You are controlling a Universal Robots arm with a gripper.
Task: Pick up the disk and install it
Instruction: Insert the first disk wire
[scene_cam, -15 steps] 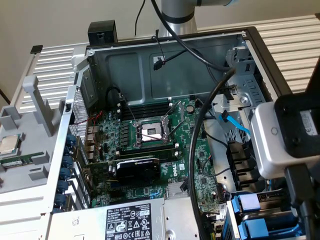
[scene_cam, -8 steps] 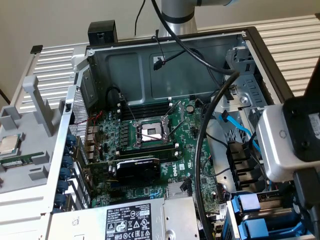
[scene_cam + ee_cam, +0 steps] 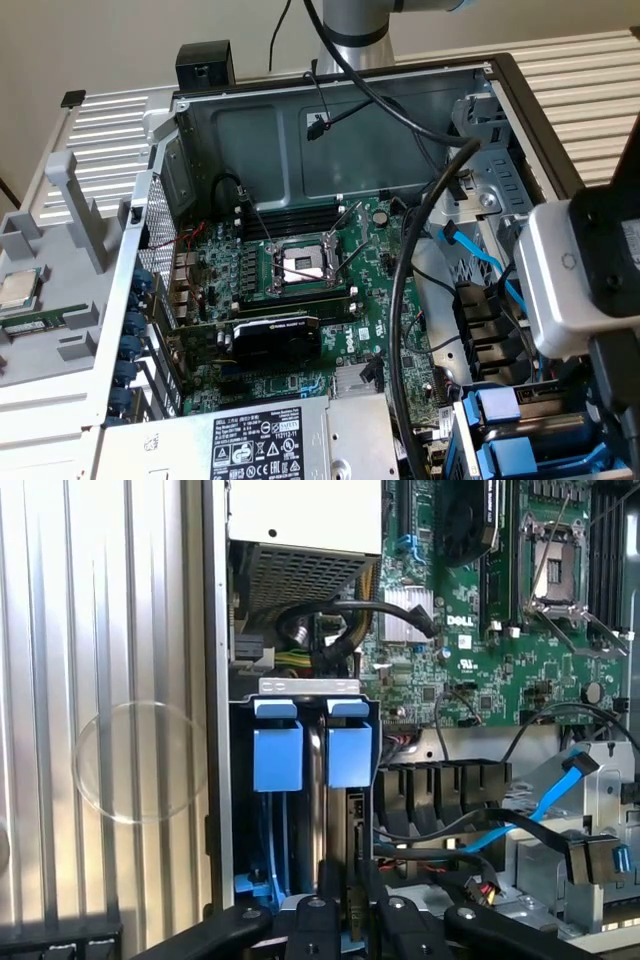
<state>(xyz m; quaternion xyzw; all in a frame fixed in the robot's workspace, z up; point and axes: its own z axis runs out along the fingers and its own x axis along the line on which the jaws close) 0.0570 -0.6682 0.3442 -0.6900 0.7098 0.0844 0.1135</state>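
Note:
The disk (image 3: 353, 825) stands on edge in the right slot of the drive bay, its blue frame tab (image 3: 350, 755) at the far end. My gripper (image 3: 345, 880) reaches down over its near end, one black finger (image 3: 328, 880) on each side of the thin metal edge, shut on it. In the exterior view the arm's wrist housing (image 3: 570, 275) hangs over the case's right side, above the blue-framed drive bay (image 3: 500, 415) at the bottom right. The fingers are hidden there.
A second blue frame (image 3: 277, 755) fills the slot beside the disk. Black and blue cables (image 3: 520, 825) cross next to the bay. The motherboard (image 3: 300, 290), graphics card (image 3: 275, 340) and grey power supply (image 3: 260, 445) fill the case. A processor chip (image 3: 20, 290) lies outside it.

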